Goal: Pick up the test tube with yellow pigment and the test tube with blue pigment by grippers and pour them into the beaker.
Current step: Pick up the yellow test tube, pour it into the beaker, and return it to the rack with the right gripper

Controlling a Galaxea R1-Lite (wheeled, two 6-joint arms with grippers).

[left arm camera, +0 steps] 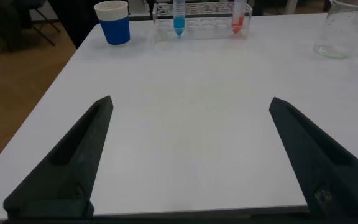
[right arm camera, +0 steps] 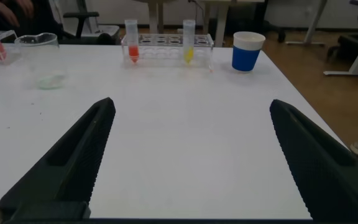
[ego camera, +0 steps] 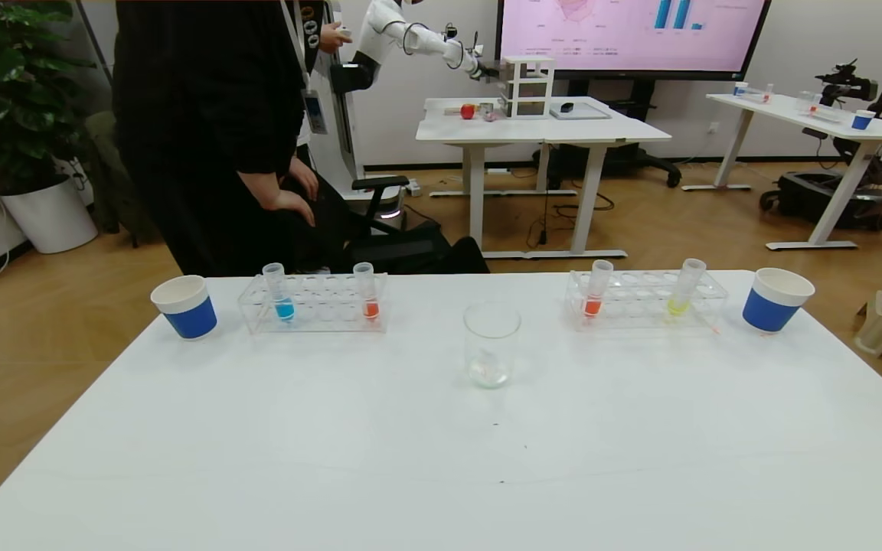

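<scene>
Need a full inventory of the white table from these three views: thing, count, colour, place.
White table: 1, carries everything listed.
Clear glass beaker: 1, table centre, apparently empty.
Clear plastic tube racks: 2, far edge, left rack and right rack.
Test tube with blue pigment: 1, left rack, left end.
Test tube with yellow pigment: 1, right rack, right end.
Orange-liquid test tubes: 2, one in left rack, one in right rack.
Blue-and-white paper cups: 2, outside each rack, far left and far right.
Left gripper: black, open, low over the near left table.
Right gripper: black, open, low over the near right table.
</scene>
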